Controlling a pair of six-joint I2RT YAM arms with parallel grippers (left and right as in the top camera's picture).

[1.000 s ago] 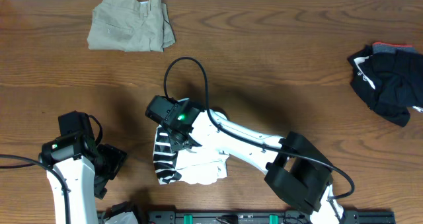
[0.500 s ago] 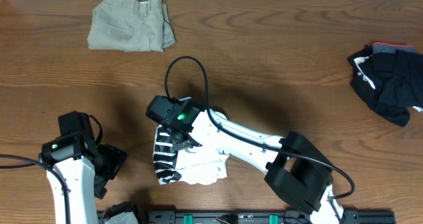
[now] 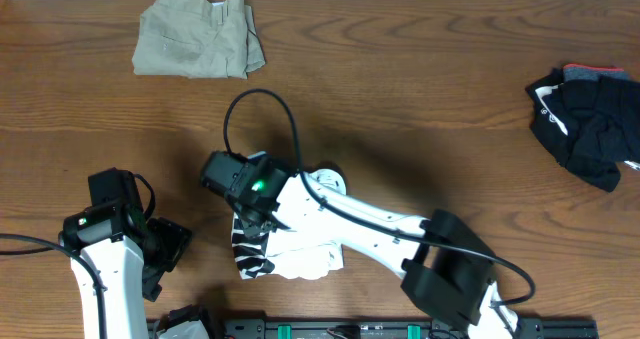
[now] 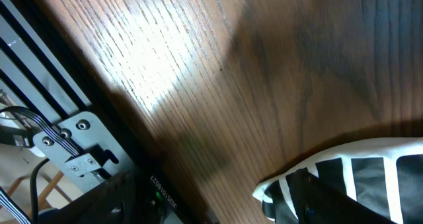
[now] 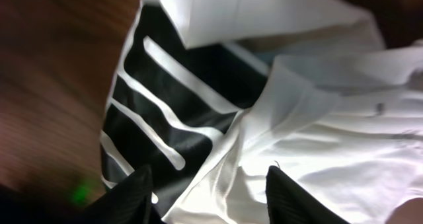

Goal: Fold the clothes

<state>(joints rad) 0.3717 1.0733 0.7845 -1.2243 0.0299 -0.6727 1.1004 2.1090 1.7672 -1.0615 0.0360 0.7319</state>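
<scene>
The white T-shirt with black stripes [image 3: 285, 254] lies folded in a small bundle near the table's front edge. My right gripper [image 3: 252, 217] hovers over its striped left end. In the right wrist view its jaws [image 5: 211, 201] stand open, with rumpled shirt cloth [image 5: 297, 118] lying below and nothing pinched. My left gripper [image 3: 165, 254] waits to the left of the shirt, open and empty. In the left wrist view the shirt's striped corner [image 4: 370, 164] shows by the right fingertip [image 4: 324, 197]. Folded khaki trousers [image 3: 195, 47] lie at the back left, and a black bundle [image 3: 590, 124] at the right edge.
A metal rail with brackets [image 4: 66, 138] runs along the table's front edge next to my left arm. The right arm's black cable [image 3: 255, 104] loops above its wrist. Bare wood [image 3: 420, 99] lies between the shirt and the other garments.
My right gripper has opened and let go of the shirt, and its wrist has shifted a little left. The shirt and the left arm have not moved.
</scene>
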